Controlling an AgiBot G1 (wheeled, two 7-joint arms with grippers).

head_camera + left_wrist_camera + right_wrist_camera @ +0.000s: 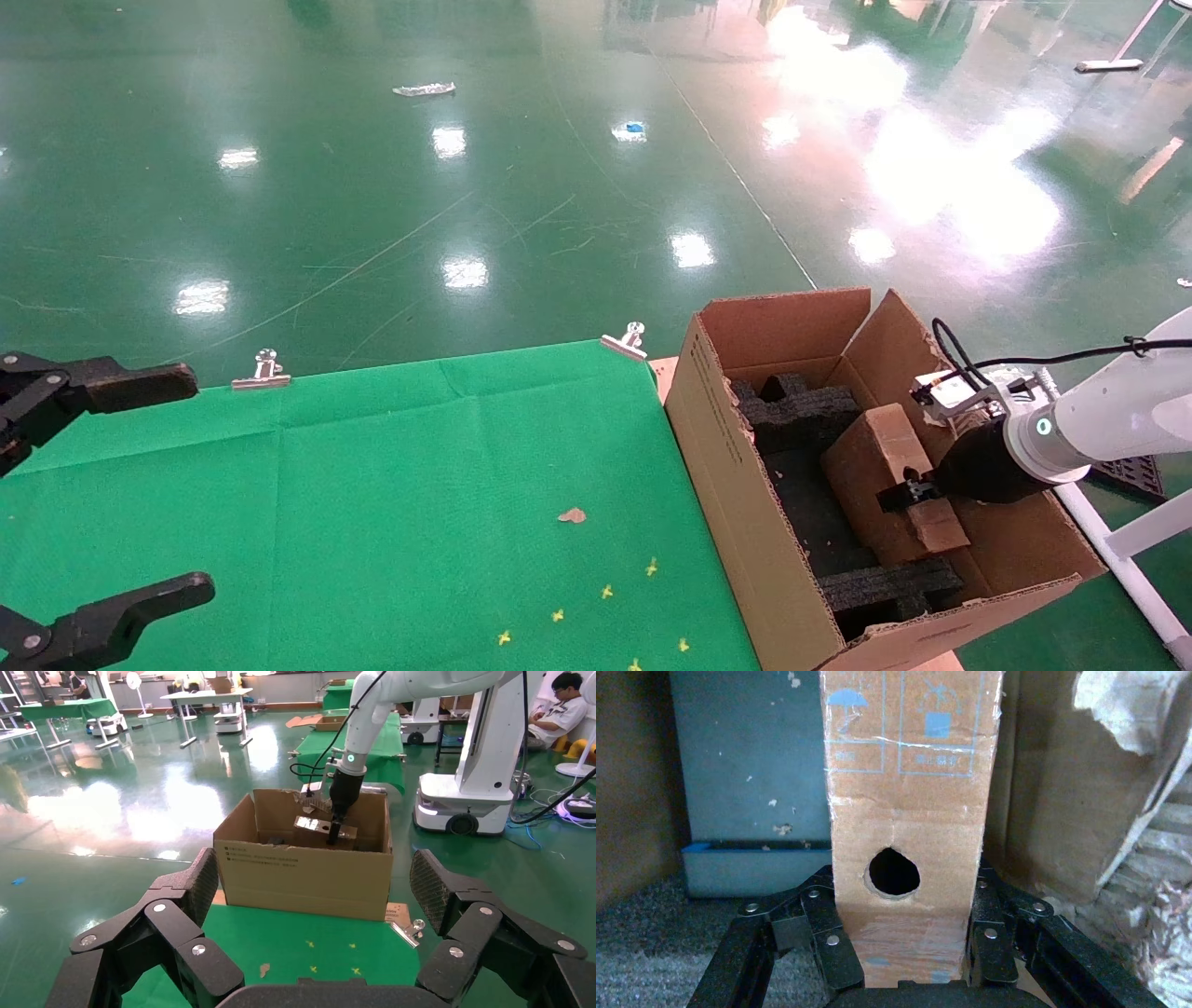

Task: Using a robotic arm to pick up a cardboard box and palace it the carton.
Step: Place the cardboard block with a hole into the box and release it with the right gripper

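Note:
The robotic arm [1117, 410], white with a green ring light, reaches into the carton [736, 485] from the right. Its right gripper [917, 491] is shut on the cardboard box [880, 461] and holds it tilted inside the carton, above black foam blocks [810, 410]. In the right wrist view the fingers [831, 945] press both sides of the box [909, 811], just below its round hole. The left wrist view shows the carton [302, 878], the box [313, 831] and the right gripper [336, 822] from afar. My left gripper [198, 484] is open and empty over the table's left edge.
A green cloth [391, 503] covers the table, held by metal clips [264, 371] [626, 343]. A cardboard scrap [572, 514] and yellow marks [605, 591] lie on it. A white frame [1131, 550] stands right of the carton. Green floor lies beyond.

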